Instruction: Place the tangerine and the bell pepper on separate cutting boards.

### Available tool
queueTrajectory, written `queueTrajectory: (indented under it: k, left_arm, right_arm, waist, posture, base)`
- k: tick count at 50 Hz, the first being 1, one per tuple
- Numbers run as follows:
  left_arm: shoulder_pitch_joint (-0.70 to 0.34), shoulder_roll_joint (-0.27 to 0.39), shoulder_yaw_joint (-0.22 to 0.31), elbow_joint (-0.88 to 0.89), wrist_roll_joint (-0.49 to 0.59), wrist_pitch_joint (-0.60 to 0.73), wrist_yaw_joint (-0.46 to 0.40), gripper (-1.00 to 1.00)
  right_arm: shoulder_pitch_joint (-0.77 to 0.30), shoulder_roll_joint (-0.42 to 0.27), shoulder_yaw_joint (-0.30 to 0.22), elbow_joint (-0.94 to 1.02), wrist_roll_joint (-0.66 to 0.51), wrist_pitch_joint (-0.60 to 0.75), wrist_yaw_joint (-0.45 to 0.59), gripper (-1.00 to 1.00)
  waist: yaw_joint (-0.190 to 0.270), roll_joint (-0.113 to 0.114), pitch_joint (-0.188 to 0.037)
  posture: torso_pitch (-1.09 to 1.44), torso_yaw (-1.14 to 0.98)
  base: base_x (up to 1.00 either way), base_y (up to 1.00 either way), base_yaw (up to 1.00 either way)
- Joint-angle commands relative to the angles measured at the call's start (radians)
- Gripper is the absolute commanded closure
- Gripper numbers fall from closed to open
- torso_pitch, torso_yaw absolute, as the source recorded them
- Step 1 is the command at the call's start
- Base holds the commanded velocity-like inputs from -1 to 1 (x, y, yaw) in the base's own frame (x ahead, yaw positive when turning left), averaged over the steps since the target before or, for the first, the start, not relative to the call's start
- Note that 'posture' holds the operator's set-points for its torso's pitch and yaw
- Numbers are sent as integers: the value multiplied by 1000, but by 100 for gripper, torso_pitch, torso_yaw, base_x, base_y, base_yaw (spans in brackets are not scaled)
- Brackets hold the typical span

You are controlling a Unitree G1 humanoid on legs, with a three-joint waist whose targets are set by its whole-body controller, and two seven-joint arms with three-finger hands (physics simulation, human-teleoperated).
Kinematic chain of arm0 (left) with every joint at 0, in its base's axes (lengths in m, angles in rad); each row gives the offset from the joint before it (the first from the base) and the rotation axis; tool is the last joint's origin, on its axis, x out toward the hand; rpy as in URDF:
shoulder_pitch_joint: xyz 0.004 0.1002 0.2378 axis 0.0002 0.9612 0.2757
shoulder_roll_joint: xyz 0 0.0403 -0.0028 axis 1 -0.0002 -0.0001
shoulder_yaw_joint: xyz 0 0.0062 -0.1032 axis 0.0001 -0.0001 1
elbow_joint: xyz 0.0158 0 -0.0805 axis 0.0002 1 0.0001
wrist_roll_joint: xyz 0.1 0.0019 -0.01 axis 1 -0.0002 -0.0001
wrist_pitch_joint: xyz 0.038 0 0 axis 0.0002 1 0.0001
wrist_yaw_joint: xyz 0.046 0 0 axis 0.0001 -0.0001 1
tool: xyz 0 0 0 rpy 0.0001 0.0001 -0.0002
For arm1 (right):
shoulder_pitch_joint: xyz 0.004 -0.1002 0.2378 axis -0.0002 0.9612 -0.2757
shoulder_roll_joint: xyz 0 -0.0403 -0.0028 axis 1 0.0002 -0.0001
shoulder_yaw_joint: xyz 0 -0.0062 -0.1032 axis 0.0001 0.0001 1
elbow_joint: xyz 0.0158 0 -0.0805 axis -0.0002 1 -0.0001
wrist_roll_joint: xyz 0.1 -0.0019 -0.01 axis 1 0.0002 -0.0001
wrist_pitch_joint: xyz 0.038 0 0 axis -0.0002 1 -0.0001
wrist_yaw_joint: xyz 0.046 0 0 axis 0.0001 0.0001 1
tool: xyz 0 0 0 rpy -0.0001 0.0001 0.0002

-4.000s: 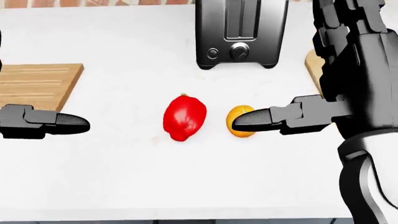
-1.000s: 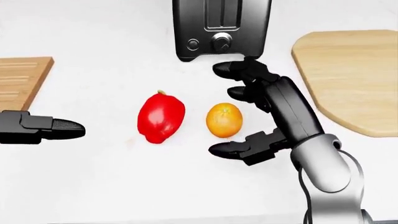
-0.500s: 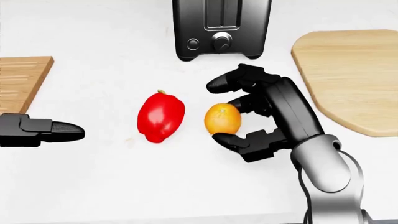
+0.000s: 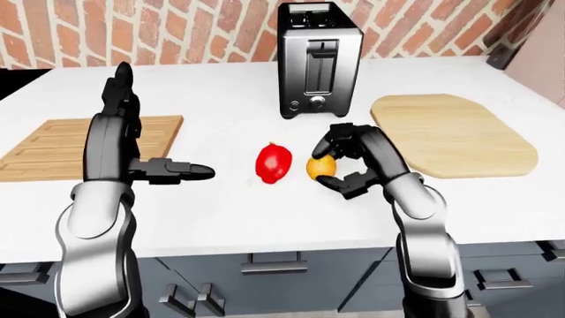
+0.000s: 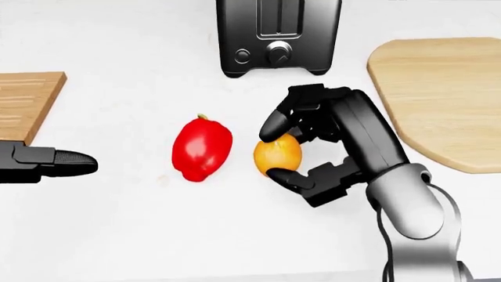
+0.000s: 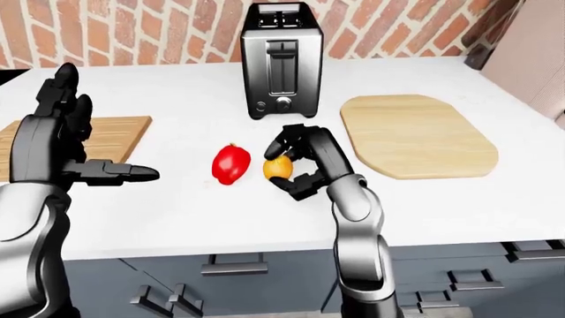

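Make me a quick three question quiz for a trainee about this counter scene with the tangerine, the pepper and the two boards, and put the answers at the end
1. True or false: the right hand has its fingers closing round the tangerine.
2. Multiple choice: what lies directly on the tangerine's left in the head view? A) the toaster B) the bell pepper C) the rounded cutting board
3. Fill in: the left hand is ____, holding nothing, beside the slatted cutting board.

Key
1. True; the tangerine sits on the counter between the fingertips and the thumb.
2. B.
3. Open.
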Motion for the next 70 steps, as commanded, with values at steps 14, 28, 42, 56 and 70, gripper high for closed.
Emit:
queueTrajectory:
  k: [14, 28, 42, 56, 70]
  left_arm:
    - [-15, 5, 6, -14, 5, -47, 12, -100]
    - [-1, 6, 14, -31, -4, -43, 13, -100]
    - [-13, 13, 17, -30, -9, -32, 11, -100]
    - [0, 15, 24, -39, -11, -35, 7, -100]
    - [6, 13, 29, -36, -12, -41, 10, -100]
  right_arm:
    - [-186, -85, -62, -42, -15, 72, 67, 53]
    - [-390, -262, -168, 263, 66, -8, 44, 57]
    - [-441, -402, -223, 541, 116, -132, -33, 60]
    - [-468, -499, -258, 796, 146, -257, -146, 63]
    - [-504, -558, -254, 1061, 140, -398, -324, 65]
  waist:
    - [0, 1, -19]
    - [-1, -4, -15]
    - [2, -11, -15]
    - [3, -18, -14]
    - [7, -24, -15]
  posture:
    - [0, 0]
    - [0, 0]
    - [0, 0]
    - [0, 0]
    - [0, 0]
  base:
    - [0, 0, 0]
    - [0, 0, 0]
    - [0, 0, 0]
    - [0, 0, 0]
    - [0, 0, 0]
